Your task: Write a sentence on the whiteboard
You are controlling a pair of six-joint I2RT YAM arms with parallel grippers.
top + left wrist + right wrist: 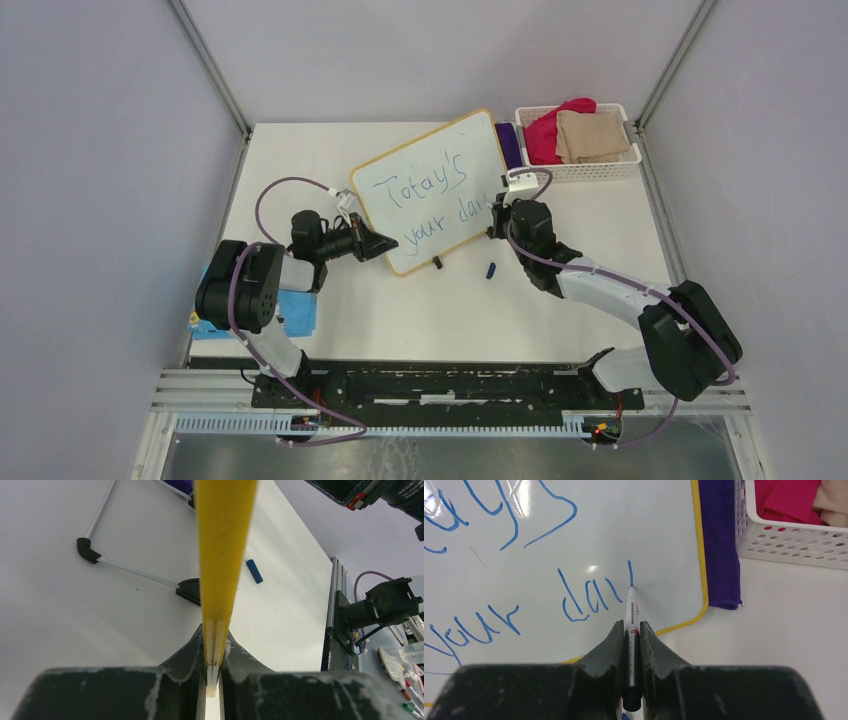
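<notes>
The whiteboard (430, 185) lies tilted on the table, framed in tan wood. Blue words read "Totay's" and below it "your da" with a fresh downstroke after it (574, 597). My left gripper (385, 243) is shut on the whiteboard's near-left edge, seen edge-on as a yellow strip (220, 555) in the left wrist view. My right gripper (497, 215) is shut on a white marker (631, 630), its tip touching the board at the foot of the short blue stroke (630, 572). The board surface (624, 525) fills the left and middle of the right wrist view.
A blue marker cap (491, 269) lies on the table near the board's lower edge, also in the left wrist view (254, 571). A white basket (590, 170) with pink and tan cloths stands at back right. A purple cloth (719, 545) lies beside it. A blue booklet (297, 310) is under the left arm.
</notes>
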